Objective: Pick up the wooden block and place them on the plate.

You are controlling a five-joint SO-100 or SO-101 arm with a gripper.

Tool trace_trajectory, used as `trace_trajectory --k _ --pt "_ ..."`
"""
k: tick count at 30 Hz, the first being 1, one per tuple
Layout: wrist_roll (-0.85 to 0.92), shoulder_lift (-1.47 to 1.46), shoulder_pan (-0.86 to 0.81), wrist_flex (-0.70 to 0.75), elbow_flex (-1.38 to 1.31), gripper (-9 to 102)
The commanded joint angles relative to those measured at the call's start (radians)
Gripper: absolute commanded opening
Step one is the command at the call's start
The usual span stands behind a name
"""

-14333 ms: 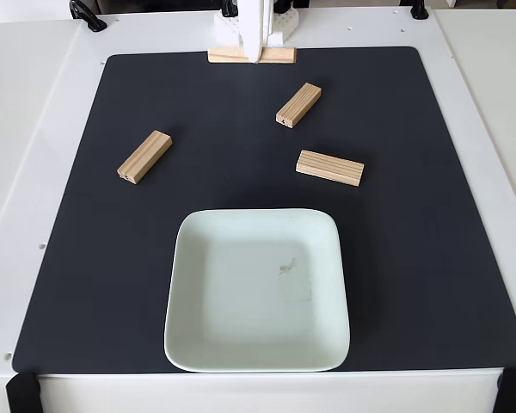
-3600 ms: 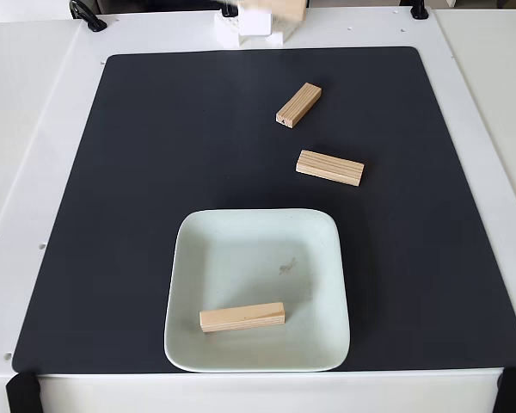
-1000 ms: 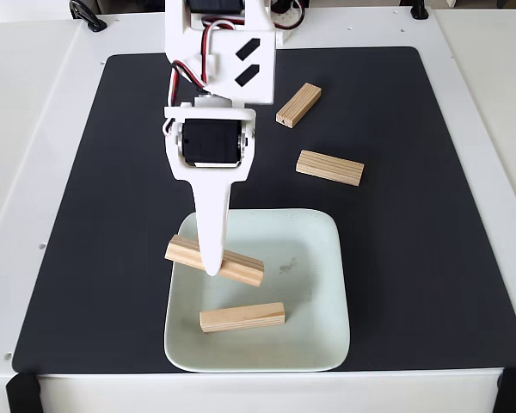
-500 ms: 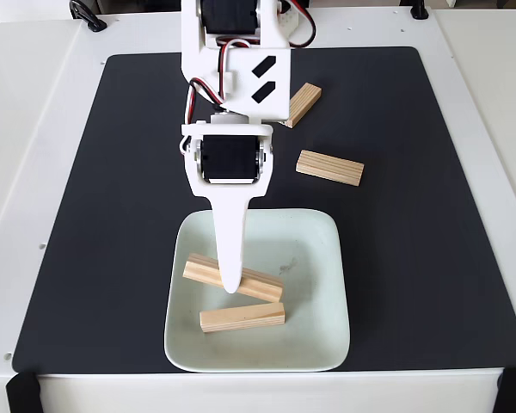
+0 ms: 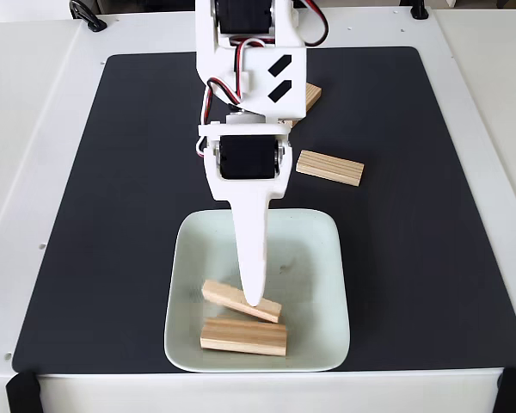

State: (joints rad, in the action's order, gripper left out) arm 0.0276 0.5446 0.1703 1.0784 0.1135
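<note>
In the fixed view my white gripper (image 5: 254,298) reaches down over the pale green plate (image 5: 321,258) and is opening and has let go of a wooden block (image 5: 226,298), which sits slightly tilted beside a second block (image 5: 243,337) lying in the plate's near part. The two blocks look close or touching; I cannot tell which. A third block (image 5: 329,167) lies on the black mat right of the arm. A fourth (image 5: 310,95) lies farther back, partly hidden by the arm.
The black mat (image 5: 95,215) covers a white table (image 5: 26,129). The arm's white body with black servos (image 5: 249,157) stands over the mat's middle. Black clamps sit at the table's near corners (image 5: 21,391).
The gripper has carried its block right and toward the near side, from over the plate's left rim to beside the block that lies in the plate.
</note>
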Motion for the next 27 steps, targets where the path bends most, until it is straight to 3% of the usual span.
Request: trace_trajectory --k 1,7,11,16,21,27 --pt "0.006 0.018 0.009 -0.006 -0.034 32" --pt "-0.003 0.058 0.005 0.005 -0.032 32" --pt "-0.008 0.198 0.009 0.115 0.049 32" --pt "0.011 0.494 0.026 0.179 0.422 30" --pt "0.155 0.782 0.066 0.17 0.848 18" --pt "0.152 1.011 0.095 0.17 1.192 6"
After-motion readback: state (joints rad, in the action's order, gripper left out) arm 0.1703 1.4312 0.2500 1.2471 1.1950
